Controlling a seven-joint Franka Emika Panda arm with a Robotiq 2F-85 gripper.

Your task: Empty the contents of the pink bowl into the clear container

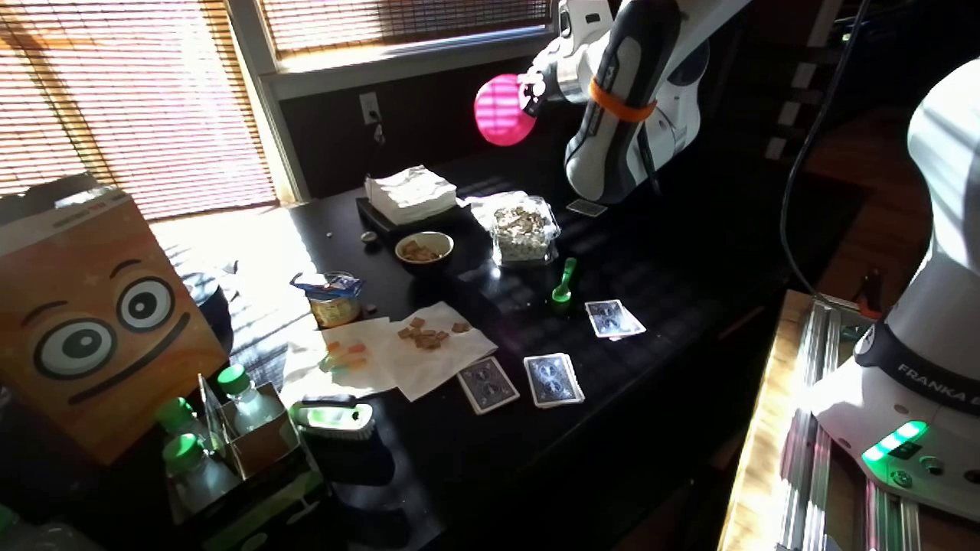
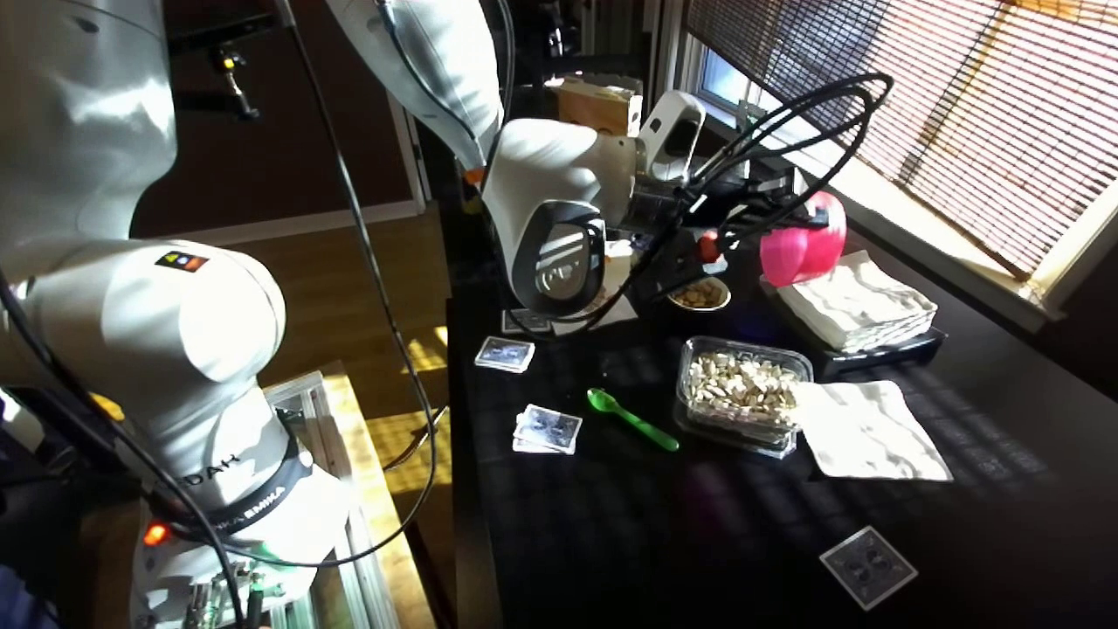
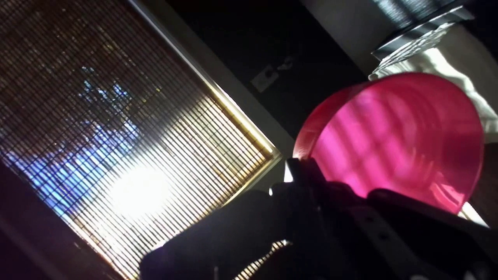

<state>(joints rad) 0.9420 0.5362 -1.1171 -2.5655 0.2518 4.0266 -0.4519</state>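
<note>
Pink bowl (image 1: 501,115) hangs tipped on its side in the air, pinched at the rim by the claw (image 1: 528,90).
Held at one edge only, the bowl could twist loose if bumped against the stack of napkins (image 2: 860,301). The clear container (image 2: 735,430) stands on the table (image 2: 611,533), filled with pale flakes (image 2: 742,384) about to its rim; a knock from the bowl or the arm (image 2: 559,170) would likely spill them. The bowl's inside looks bare in the wrist view, so the pouring is probably done, but the claw hides the lower part, where a little might remain. That claw sits in deep shadow there, so how firmly it grips is hard to make out. A single napkin (image 2: 882,432) lies at the container's side; whether over the rim or just behind cannot be told.
</note>
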